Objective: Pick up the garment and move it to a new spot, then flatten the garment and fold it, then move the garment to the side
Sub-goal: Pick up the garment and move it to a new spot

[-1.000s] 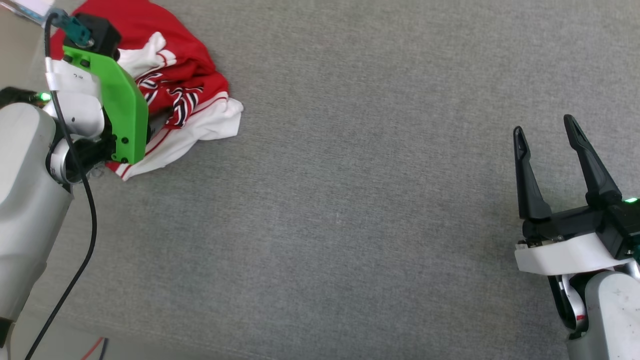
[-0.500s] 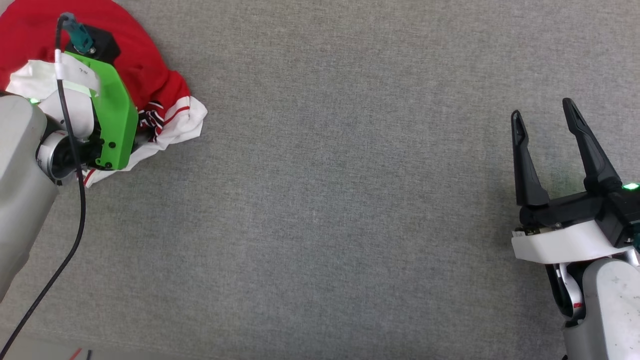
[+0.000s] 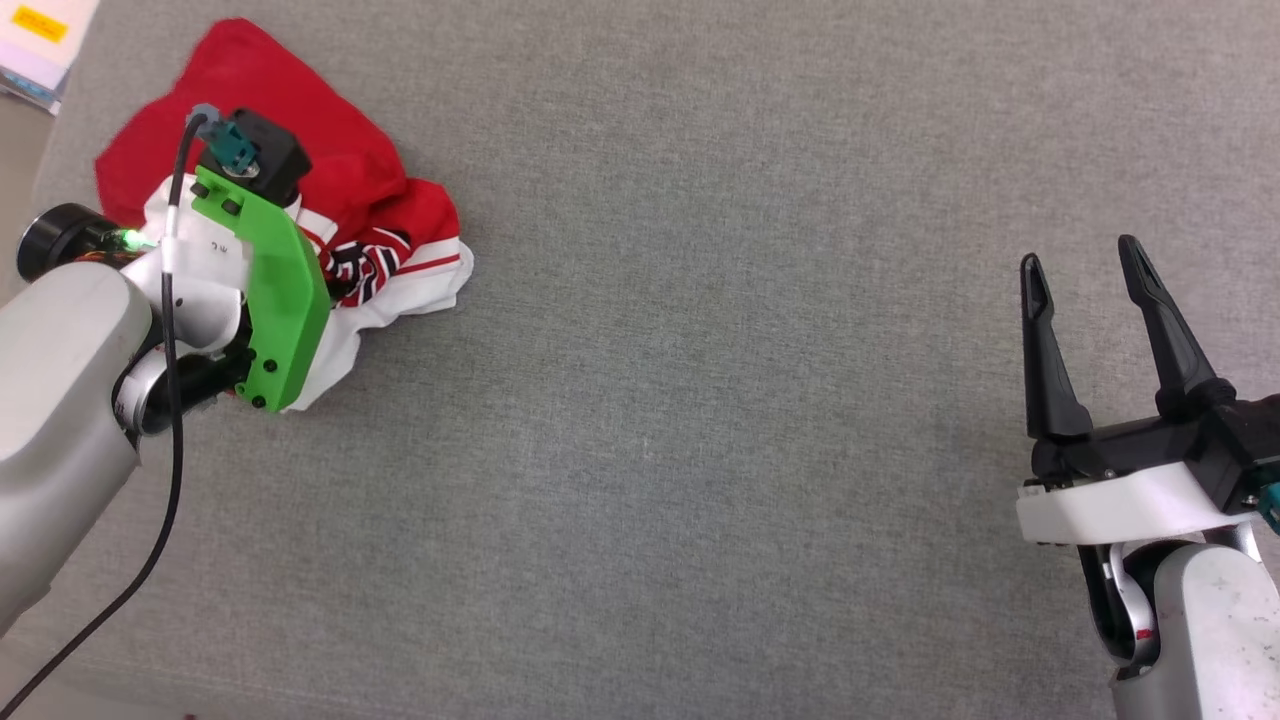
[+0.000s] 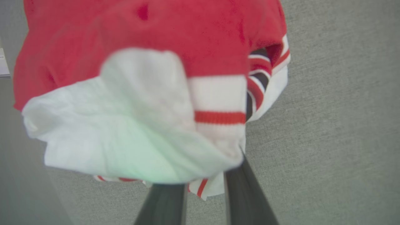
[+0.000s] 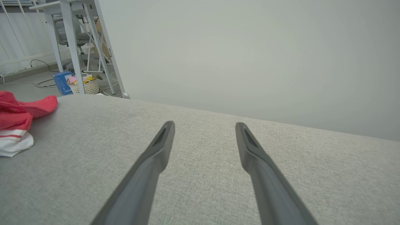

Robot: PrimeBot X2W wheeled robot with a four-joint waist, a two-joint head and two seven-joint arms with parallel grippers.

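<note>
grey cloth surface [image 3: 700, 450]; left gripper [image 4: 207, 184] pinches garment [image 3: 340, 150], lettering unreadable; right gripper [image 3: 1080, 252] spread, basket [image 5: 83, 88] and blue box [image 5: 62, 82] beyond

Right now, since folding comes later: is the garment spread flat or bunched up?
Bunched up: the garment is a crumpled heap, white sleeve and striped trim overlapping red folds.

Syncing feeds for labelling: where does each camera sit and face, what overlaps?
Head view: from the head, down onto the grey surface; left arm upper left, right gripper lower right.
Left wrist view: along the left fingers, into the garment.
Right wrist view: past the right fingers, low across the surface toward a wall.
All share the garment.
</note>
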